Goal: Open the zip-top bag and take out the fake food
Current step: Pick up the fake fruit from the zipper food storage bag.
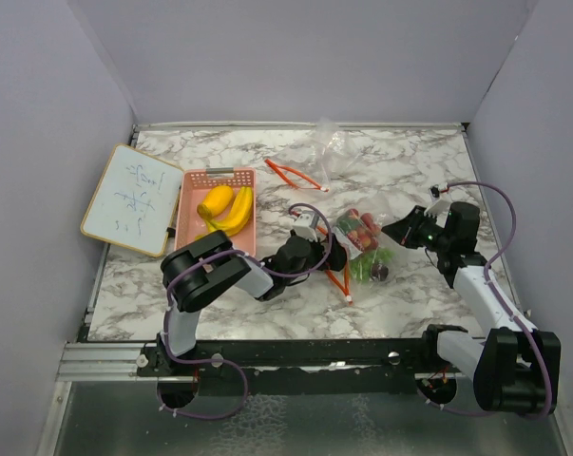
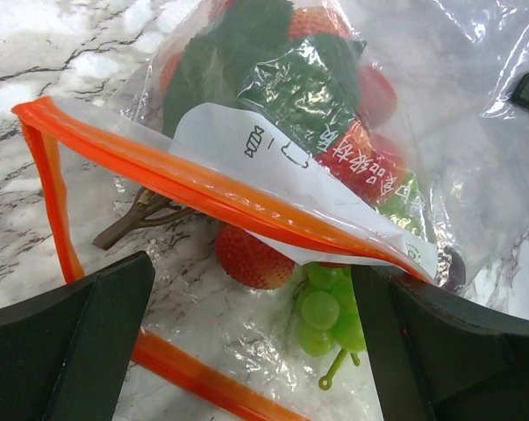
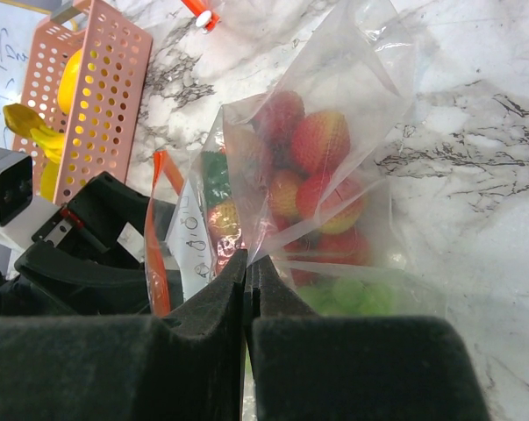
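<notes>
The clear zip-top bag [image 1: 364,249] with an orange zip strip [image 2: 203,189] lies mid-table, its mouth gaping toward my left gripper [image 2: 255,351]. That gripper is open and empty, its jaws at either side of the mouth. Inside the mouth lie fake food pieces: a red lychee [image 2: 251,256] and green grapes [image 2: 330,307]. More lychees [image 3: 321,140] fill the bag. My right gripper [image 3: 251,263] is shut on a fold of the bag's far end, holding it raised. A yellow banana [image 1: 235,215] and lemon [image 1: 214,201] rest in the pink basket [image 1: 193,211].
A small whiteboard [image 1: 132,198] lies at the left, next to the basket. A second clear bag [image 1: 322,150] with an orange strip sits at the back centre. White walls enclose the marble table [image 1: 267,304] on three sides.
</notes>
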`<move>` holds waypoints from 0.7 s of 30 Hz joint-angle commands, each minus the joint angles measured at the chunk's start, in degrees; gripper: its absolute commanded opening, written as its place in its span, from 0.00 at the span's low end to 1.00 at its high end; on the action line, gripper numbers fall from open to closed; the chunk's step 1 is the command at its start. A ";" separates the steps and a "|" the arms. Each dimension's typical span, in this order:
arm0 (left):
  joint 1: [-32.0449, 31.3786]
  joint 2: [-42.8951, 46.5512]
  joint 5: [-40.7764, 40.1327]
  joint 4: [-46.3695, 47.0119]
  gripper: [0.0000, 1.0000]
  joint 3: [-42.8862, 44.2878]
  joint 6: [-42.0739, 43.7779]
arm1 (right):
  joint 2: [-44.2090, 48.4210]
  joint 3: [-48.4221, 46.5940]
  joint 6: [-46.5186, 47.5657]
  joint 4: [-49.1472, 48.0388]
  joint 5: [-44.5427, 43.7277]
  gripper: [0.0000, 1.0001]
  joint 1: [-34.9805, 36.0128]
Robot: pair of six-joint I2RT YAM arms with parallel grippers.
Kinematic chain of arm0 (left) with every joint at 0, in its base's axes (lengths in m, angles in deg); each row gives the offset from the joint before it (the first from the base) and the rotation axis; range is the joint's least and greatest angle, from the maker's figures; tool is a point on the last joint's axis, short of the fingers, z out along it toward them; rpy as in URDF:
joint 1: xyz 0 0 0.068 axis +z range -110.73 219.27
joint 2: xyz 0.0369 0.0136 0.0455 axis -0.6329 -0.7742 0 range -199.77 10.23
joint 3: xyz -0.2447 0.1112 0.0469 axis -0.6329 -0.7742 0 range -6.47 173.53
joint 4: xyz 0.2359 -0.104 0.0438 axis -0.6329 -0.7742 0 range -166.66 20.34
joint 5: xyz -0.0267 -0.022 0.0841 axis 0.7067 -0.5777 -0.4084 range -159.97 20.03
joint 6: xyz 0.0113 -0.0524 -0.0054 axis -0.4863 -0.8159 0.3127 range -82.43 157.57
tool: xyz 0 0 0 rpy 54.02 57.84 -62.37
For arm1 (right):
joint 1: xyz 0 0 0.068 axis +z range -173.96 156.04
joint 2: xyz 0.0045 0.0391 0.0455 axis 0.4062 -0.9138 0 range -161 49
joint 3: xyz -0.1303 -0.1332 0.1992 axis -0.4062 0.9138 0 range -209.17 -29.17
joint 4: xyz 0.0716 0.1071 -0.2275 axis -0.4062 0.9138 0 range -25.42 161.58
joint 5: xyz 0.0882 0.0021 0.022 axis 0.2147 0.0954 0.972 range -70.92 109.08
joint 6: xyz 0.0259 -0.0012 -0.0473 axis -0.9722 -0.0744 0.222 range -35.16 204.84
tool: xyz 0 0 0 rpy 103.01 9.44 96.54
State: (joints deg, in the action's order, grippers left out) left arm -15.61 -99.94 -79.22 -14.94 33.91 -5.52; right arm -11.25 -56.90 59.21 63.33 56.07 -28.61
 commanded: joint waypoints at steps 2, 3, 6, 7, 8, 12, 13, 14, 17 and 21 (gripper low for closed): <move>-0.16 -4.55 0.92 6.07 0.99 1.73 -0.73 | 0.90 -0.82 0.86 -0.28 1.08 0.02 -0.28; -0.15 -5.36 1.21 6.67 0.98 2.18 -1.23 | 0.88 -0.83 0.88 -0.24 1.13 0.02 -0.28; -0.15 -7.35 2.44 9.23 0.92 3.03 -3.03 | 0.94 -0.83 1.18 0.01 0.97 0.02 -0.28; -0.15 -7.82 2.48 10.16 0.90 3.08 -3.41 | 0.95 -0.89 1.20 0.10 0.94 0.02 -0.28; -0.19 -8.15 2.37 10.66 0.87 3.22 -3.62 | 0.91 -0.88 1.27 0.11 0.96 0.02 -0.28; -0.15 -8.37 0.16 9.94 0.81 3.93 -3.98 | 0.68 -0.92 1.19 -0.16 1.32 0.02 -0.28; -0.15 -8.47 -0.79 10.44 0.80 3.82 -4.55 | 0.55 -1.00 1.13 -0.15 1.35 0.02 -0.28; -0.15 -8.66 -1.89 11.36 0.77 3.57 -5.33 | 0.56 -0.97 1.05 -0.19 1.40 0.02 -0.28; -0.15 -10.23 -4.68 14.78 0.67 3.40 -8.92 | 0.56 -1.26 1.08 0.05 1.68 0.02 -0.28; 0.13 -12.78 -7.67 15.58 0.60 4.77 -12.33 | 0.70 -1.45 1.74 0.79 1.27 0.02 -0.32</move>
State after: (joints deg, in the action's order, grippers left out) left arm -15.61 -109.88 -81.76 -1.87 37.11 -13.24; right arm -11.25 -56.92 59.67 63.41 56.25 -28.61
